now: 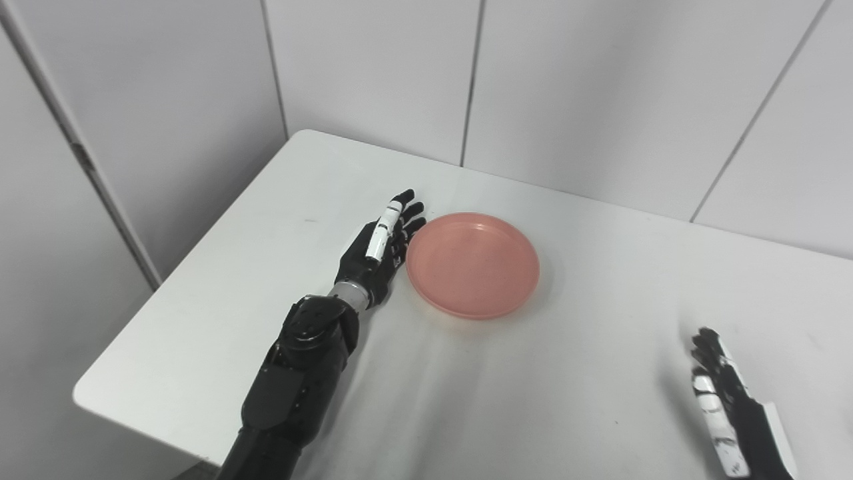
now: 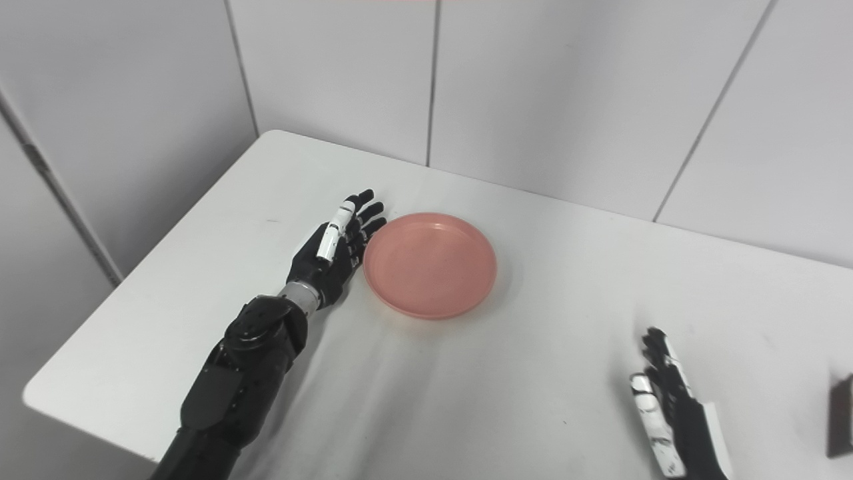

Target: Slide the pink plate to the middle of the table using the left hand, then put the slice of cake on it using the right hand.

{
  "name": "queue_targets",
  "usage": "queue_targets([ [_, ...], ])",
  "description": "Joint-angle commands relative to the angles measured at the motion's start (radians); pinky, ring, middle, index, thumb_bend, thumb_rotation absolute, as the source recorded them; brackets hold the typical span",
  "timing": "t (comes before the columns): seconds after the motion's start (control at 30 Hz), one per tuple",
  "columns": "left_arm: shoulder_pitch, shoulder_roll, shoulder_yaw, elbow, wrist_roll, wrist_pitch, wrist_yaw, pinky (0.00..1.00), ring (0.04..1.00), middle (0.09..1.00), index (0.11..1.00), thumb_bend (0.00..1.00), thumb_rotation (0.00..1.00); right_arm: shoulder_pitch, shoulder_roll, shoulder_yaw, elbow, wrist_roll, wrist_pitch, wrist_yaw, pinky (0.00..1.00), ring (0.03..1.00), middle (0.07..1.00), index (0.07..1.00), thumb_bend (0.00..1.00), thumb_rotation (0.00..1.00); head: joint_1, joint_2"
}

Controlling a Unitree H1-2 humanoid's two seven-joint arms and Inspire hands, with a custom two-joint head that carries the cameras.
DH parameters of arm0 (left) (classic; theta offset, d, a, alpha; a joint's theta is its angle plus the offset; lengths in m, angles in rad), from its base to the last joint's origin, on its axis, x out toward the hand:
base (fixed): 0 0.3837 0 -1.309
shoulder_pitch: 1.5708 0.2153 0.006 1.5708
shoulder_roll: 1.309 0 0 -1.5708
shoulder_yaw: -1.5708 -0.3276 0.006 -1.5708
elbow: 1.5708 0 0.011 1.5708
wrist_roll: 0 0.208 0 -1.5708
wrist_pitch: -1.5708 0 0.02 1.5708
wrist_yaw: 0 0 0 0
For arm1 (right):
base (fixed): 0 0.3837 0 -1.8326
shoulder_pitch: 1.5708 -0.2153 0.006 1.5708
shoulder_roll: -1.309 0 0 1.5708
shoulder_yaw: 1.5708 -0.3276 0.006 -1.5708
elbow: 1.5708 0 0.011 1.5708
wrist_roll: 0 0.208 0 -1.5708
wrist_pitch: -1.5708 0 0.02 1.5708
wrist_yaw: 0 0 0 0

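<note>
Left hand [image 1: 380,250]: flat and extended, fingers apart and stretched out, nothing grasped. Set on edge beside the left rim of the pink plate [image 1: 472,264], fingertips pointing toward the far wall. Finger side touching or just short of the plate rim; exact contact not discernible. Black forearm entering from the lower left, lying low over the bench [image 1: 220,293].

Right hand [image 2: 670,407]: low at the near right of the bench, well apart from the plate. Fingers extended and spread, palm turned inward, nothing held. Lower part cut off by the bottom edge.

Pink plate: round, shallow, upright on the white bench, nothing on it. Located left of the bench's middle line, between the two hands but far closer to the left one.

Dark object [image 2: 841,417]: seen only in the right eye view, at the right edge, on the bench just to the right of the right hand. Largely cropped; possibly the slice of cake, identity not confirmable.

Bench: white top with rounded corners, left near corner visible. Backed by pale wall panels [image 1: 373,73] with dark vertical seams.
</note>
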Motion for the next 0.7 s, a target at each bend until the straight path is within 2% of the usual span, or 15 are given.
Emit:
queue_targets([
  [0.0, 0.0, -0.034, -0.05, 0.008, -0.003, 0.055, -0.062, 0.93, 0.946, 0.959, 0.94, 0.36, 1.0, 0.004, 0.017, 0.019, -0.019, -0.01, -0.006, 0.005, 0.89, 0.925, 0.928, 0.932, 0.38, 1.0, -0.038, 0.008],
  [0.17, 0.018, -0.056, -0.093, -0.002, -0.007, 0.074, -0.089, 0.92, 0.94, 0.952, 0.935, 0.35, 1.0, 0.006, 0.041, 0.037, -0.031, -0.043, 0.01, -0.013, 0.88, 0.925, 0.926, 0.928, 0.39, 1.0, -0.108, 0.016],
  [0.3, 0.033, -0.076, -0.123, -0.018, 0.003, 0.093, -0.093, 0.9, 0.928, 0.939, 0.918, 0.34, 1.0, 0.005, 0.047, 0.043, -0.043, -0.057, 0.033, -0.013, 0.87, 0.925, 0.93, 0.93, 0.39, 1.0, -0.114, 0.016],
  [0.4, 0.051, -0.095, -0.148, -0.039, -0.005, 0.111, -0.108, 0.92, 0.946, 0.955, 0.939, 0.34, 1.0, 0.007, 0.052, 0.047, -0.055, -0.066, 0.045, -0.015, 0.86, 0.922, 0.927, 0.929, 0.38, 1.0, -0.139, 0.021],
  [0.67, 0.099, -0.119, -0.172, -0.093, -0.024, 0.129, -0.142, 0.95, 0.958, 0.97, 0.95, 0.37, 1.0, 0.011, 0.073, 0.052, -0.069, -0.08, 0.066, -0.02, 0.87, 0.922, 0.923, 0.924, 0.37, 1.0, -0.19, 0.028],
])
